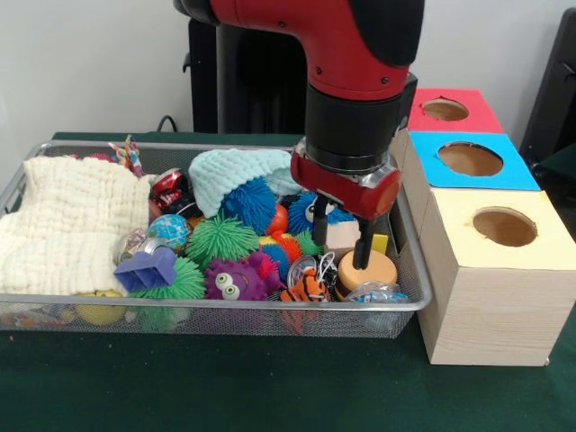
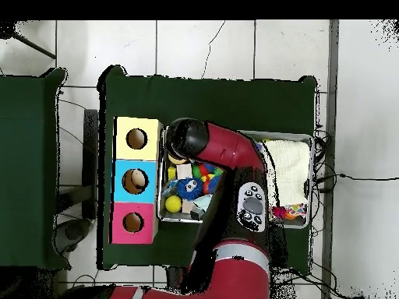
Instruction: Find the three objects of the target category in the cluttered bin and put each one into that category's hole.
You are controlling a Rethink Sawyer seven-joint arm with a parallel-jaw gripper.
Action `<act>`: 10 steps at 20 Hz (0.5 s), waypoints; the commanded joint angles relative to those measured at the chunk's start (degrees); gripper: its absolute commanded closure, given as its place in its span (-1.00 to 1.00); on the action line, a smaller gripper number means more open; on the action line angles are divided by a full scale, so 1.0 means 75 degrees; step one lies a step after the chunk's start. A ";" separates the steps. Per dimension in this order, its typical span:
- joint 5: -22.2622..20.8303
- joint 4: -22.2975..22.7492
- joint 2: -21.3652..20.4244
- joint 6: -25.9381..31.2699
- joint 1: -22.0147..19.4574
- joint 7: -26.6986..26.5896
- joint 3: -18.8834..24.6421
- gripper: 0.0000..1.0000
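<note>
arm (image 2: pixel 222 148) hides overhead bin (image 2: pixel 312 179) middle, hand unseen there

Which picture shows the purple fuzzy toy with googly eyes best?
The front view. There the purple fuzzy toy with googly eyes sits unblocked at the near edge of the wire mesh bin. In the overhead view, I cannot pick it out.

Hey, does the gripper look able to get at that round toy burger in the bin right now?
Probably yes. The gripper hangs open just above the round toy burger at the bin's right end, and nothing lies on top of the burger. The bin's wall close beside it may crowd one finger.
</note>
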 commanded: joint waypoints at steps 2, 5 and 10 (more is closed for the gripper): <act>0.0641 0.0955 0.0077 -0.0007 0.0302 0.2679 -0.0398 -1.00; 0.0912 0.0849 0.0285 -0.0071 0.0523 0.3155 -0.0745 -1.00; 0.1200 0.1132 0.0376 -0.0470 0.0609 0.3179 -0.0848 -1.00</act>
